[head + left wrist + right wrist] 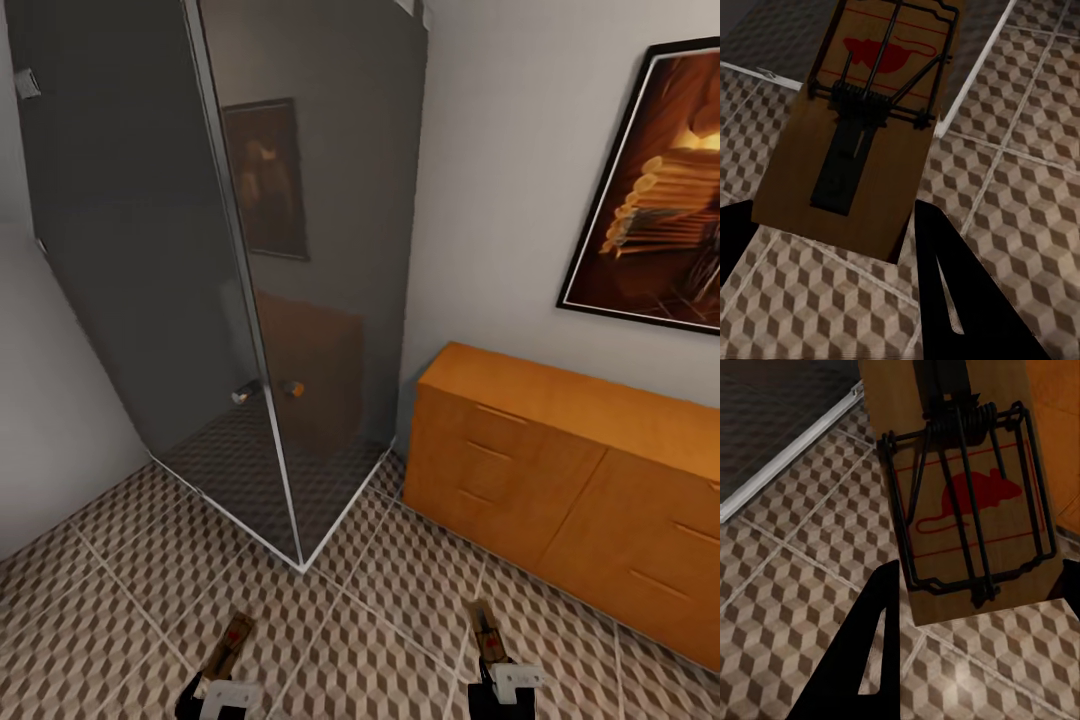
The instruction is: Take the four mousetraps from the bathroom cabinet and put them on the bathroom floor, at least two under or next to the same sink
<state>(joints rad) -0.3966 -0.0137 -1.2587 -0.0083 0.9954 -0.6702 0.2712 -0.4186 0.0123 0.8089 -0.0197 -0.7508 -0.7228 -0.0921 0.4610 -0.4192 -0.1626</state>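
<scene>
So right now each arm has a mousetrap. The left gripper (pixel 222 690) has its jaws pinching one end of the left mousetrap (pixel 229 645), and the right gripper (pixel 510 682) is doing the same with the right mousetrap (pixel 487 630). Both boards stick straight out past the jaws, long axis in line with the fingers, pointing forward away from the robot and held above the bathroom floor (pixel 370 640).

In the left wrist view the trap (pixel 859 127) lies between the two dark fingers (pixel 960 300) with its red mouse print at the far end, patterned tile underneath. Right wrist view is similar: board (pixel 960 495) sticking out, wire frame facing the camera, one finger (pixel 870 652) clearly along one side.

The relation that matters: the traps have to go down to the tiles, which lie directly under both of them, so a drop is easy from either arm. But I can't see a sink anywhere here, so I'd guess the robot needs to turn and drive first.

Around it: the glass shower stall (pixel 260 300) is dead ahead, its metal bottom rail (pixel 350 510) near the left trap's tip. The orange cabinet (pixel 560 470) sits forward and to the right, near the right arm, with a framed picture (pixel 660 180) above it. Both could get clipped when turning.
</scene>
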